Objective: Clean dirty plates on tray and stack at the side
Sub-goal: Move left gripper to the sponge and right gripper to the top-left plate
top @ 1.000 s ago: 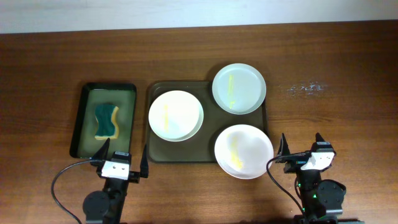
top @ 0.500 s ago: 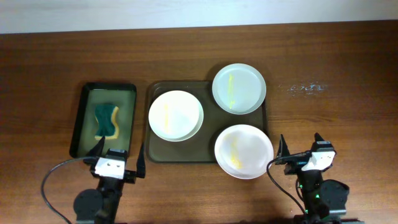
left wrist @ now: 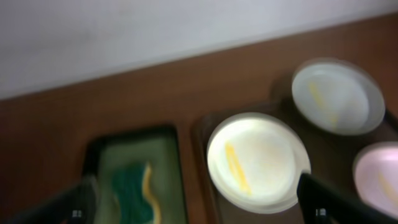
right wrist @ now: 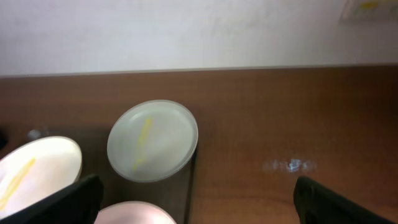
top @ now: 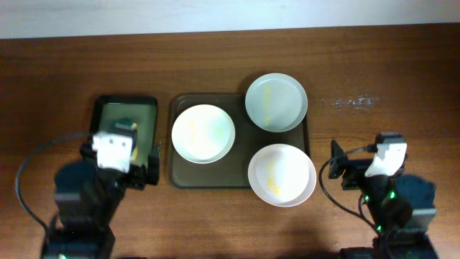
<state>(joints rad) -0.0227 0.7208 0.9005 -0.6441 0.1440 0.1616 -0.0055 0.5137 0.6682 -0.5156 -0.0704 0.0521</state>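
Three plates with yellow streaks rest on the dark tray: one at its left, one at its far right corner and one at its near right corner, the two right ones overhanging the rim. My left gripper hovers open and holding nothing over the small black tray, left of the plates. In the left wrist view, the left gripper looks at the left plate. Open too, my right gripper hangs right of the tray, and in its wrist view the far plate lies ahead.
A small black tray with a greenish inside holds a green and yellow sponge, partly hidden under my left arm in the overhead view. White scuff marks show on the wooden table to the right. A pale wall runs along the far edge.
Both arms have risen from the table's front edge. The left gripper moved mainly up, over the small black tray; the right one also rose, with barely any sideways shift. Both stayed open. The plates have not moved.
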